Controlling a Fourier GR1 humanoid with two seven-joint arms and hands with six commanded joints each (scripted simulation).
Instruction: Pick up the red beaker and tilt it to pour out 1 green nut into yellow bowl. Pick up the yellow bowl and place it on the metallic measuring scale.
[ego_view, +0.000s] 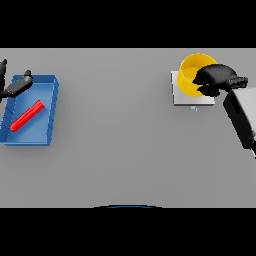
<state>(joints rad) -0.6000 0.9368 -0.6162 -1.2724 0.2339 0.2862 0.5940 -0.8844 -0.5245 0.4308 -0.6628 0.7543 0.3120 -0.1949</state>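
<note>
I see the yellow bowl (192, 75) sitting on the metallic measuring scale (179, 95) at two o'clock. My right hand (216, 79) has its fingers curled over the bowl's right rim. I judge the bowl light, rigid, a bit slick; the rim is the grip. My left hand (17, 85) hovers relaxed, holding nothing, over the blue tray (50, 107) at nine o'clock.

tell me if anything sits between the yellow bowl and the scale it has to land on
Nothing visible does. The yellow bowl is already over the metallic scale, with the right hand curled on its rim.
</note>
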